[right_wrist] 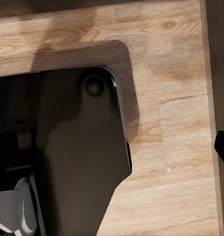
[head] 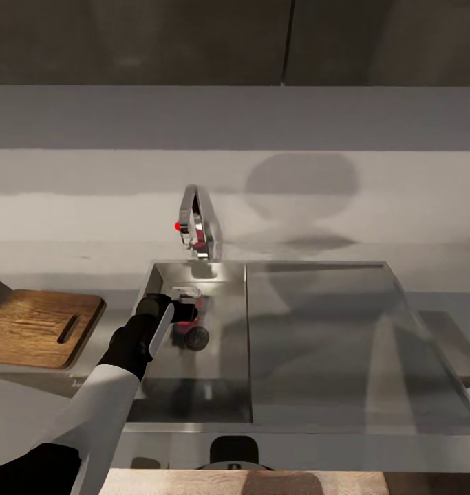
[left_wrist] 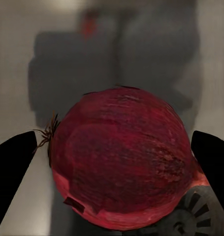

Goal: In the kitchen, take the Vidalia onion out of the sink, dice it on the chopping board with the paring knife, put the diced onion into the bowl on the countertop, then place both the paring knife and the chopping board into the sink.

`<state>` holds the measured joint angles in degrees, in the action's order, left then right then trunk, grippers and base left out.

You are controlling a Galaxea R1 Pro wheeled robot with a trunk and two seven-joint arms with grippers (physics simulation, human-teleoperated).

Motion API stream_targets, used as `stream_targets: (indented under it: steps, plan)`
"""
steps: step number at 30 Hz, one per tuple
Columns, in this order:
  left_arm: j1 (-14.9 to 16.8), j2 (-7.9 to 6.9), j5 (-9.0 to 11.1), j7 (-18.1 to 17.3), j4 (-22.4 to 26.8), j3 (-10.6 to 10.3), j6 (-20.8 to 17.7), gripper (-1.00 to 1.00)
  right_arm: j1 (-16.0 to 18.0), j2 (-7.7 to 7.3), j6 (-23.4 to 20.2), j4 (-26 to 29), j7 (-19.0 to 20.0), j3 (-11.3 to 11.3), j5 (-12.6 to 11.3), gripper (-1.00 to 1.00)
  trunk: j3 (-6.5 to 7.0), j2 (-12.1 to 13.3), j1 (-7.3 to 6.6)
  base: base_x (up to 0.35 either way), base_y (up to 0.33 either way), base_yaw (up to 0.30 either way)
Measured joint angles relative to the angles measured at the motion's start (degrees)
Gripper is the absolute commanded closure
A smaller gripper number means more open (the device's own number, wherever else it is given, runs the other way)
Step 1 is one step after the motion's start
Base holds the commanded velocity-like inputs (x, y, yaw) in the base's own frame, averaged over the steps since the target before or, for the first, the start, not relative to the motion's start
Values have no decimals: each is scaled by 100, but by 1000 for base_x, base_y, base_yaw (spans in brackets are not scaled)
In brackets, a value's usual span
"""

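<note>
Your left gripper [left_wrist: 112,147] hangs wide open in the stainless-steel sink basin [head: 228,302], its black fingers [left_wrist: 11,169] flanking the round dark-red onion [left_wrist: 119,162] by the drain; the brown wooden chopping board [head: 35,326] lies at nine o'clock

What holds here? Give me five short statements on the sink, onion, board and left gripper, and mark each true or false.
1. The onion lies in the sink basin, by the drain. True.
2. The left gripper is over the chopping board. False: it is down in the basin at the onion.
3. The left gripper's fingers stand either side of the onion, apart. True.
4. The chopping board lies in the sink. False: it lies on the countertop, left of the basin.
5. The tap stands behind the basin. True.
</note>
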<state>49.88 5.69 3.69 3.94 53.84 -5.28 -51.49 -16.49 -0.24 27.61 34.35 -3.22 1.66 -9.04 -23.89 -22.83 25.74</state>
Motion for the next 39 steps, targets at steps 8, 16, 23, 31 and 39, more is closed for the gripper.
stream_targets:
  steps: [8,16,23,31,39]
  plan:
    - [-1,3,15,-3,3,0,-2,100,0,0,0,0,4,0,0,-100,-1,0,0,9,0,0]
    - [-3,3,0,0,55,0,-4,100,0,0,0,0,5,0,0,-100,29,0,0,0,0,0]
    - [-4,3,-5,3,109,0,-11,100,0,0,0,0,5,0,0,-100,91,0,0,0,0,0]
    - [-2,3,-3,9,256,-1,-34,100,0,0,0,0,5,0,0,-100,163,0,0,0,0,0]
    - [-3,10,4,11,592,-6,-79,100,0,0,0,0,5,0,0,-100,235,0,0,0,0,0]
